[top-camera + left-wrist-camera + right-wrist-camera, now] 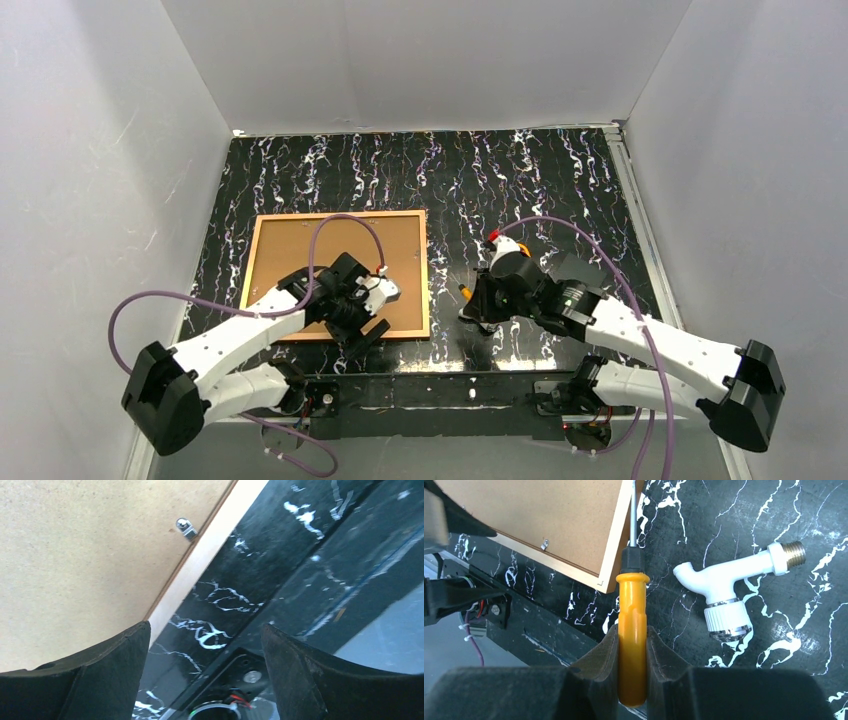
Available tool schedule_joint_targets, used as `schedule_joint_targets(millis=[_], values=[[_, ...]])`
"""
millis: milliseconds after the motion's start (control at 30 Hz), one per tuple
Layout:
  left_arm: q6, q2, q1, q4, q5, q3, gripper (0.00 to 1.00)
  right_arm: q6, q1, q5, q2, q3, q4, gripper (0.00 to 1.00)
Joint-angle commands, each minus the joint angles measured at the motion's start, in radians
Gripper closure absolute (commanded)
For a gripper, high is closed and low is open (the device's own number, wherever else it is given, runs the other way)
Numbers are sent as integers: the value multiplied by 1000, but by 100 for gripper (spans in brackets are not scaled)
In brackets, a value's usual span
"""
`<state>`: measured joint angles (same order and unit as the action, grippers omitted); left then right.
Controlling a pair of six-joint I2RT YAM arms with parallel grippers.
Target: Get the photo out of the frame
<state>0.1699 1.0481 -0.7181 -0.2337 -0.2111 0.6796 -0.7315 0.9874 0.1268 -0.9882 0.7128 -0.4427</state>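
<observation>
Here the frame (290, 250) lies partly under the wide-spread left tool (365, 330).

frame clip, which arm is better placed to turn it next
Probably right: the right gripper is shut on the screwdriver, its shaft beside the frame; the left gripper is open and empty.

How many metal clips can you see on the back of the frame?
1. A small metal clip sits on the tan back of the frame, by its near edge, toward the right corner. The left arm covers part, so more may be hidden.
</observation>
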Motion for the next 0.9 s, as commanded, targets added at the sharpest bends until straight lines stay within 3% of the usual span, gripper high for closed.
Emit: schedule_joint_targets(millis=[0, 167, 333, 433, 667, 867], values=[[142, 56, -16, -89, 116, -20, 20, -6, -6, 9, 84, -31, 31, 99], [156, 109, -37, -60, 186, -32, 22, 0, -5, 35, 152, -55, 25, 99], [163, 153, -54, -60, 284, -21, 34, 6, -6, 43, 180, -67, 25, 99], [158, 174, -72, -55, 309, -24, 36, 6, -5, 44, 190, -74, 26, 99], [145, 218, -115, -51, 379, -22, 55, 4, -6, 48, 213, -83, 27, 99], [143, 250, -118, -58, 404, -19, 55, -3, -7, 48, 233, -91, 21, 99]])
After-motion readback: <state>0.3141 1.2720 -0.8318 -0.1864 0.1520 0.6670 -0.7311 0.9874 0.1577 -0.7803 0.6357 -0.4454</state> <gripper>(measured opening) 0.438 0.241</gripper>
